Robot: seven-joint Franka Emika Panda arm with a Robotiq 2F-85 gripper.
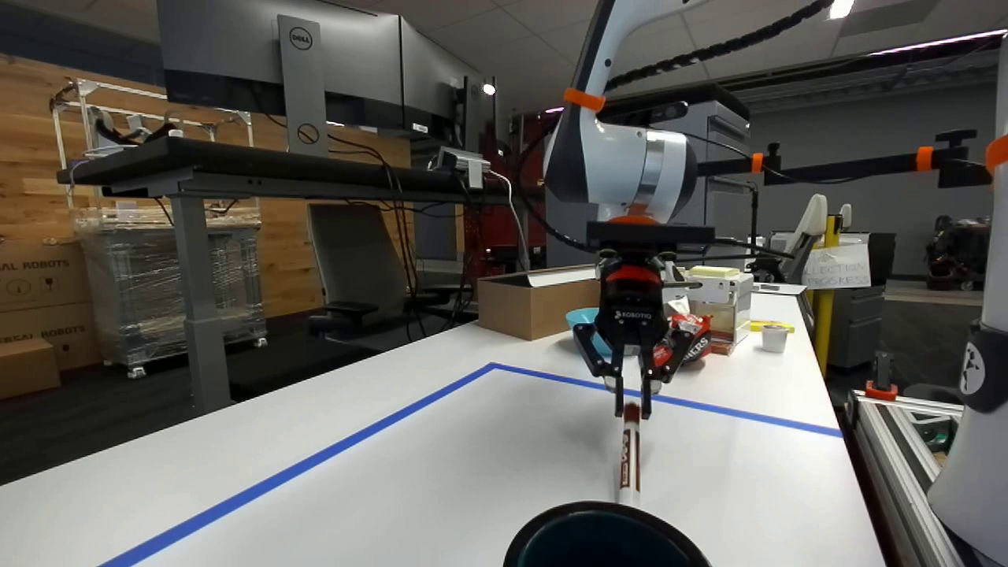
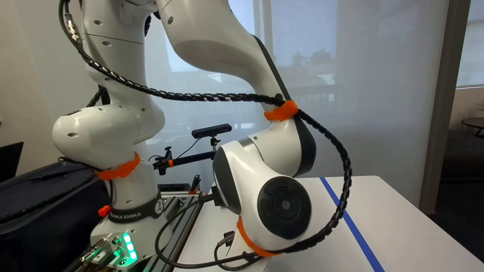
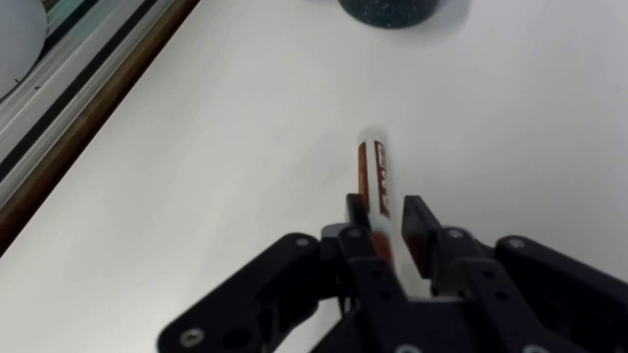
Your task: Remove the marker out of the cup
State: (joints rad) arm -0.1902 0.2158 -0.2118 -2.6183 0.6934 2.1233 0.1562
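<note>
One marker (image 1: 629, 465), lying, I think, on the white surface (image 1: 441, 472), outside the near black cup (image 1: 603, 509) and apart from it. One hand (image 1: 632, 413), mine, spread astride the marker's far end, gripping nothing; placed so, I judge, because removal is done and withdrawal remains. Blue tape (image 1: 331, 449) on the surface; far, one cardboard box (image 1: 513, 311); left, one desk (image 1: 260, 164), monitors (image 1: 354, 55).

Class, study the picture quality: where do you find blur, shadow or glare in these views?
Wrist view: the fingers and marker look slightly soft, and the cup throws a faint shadow on the table; in an exterior view, a ceiling light is burned out to white; in an exterior view, green lights glow and the pale panels look hazy.
</note>
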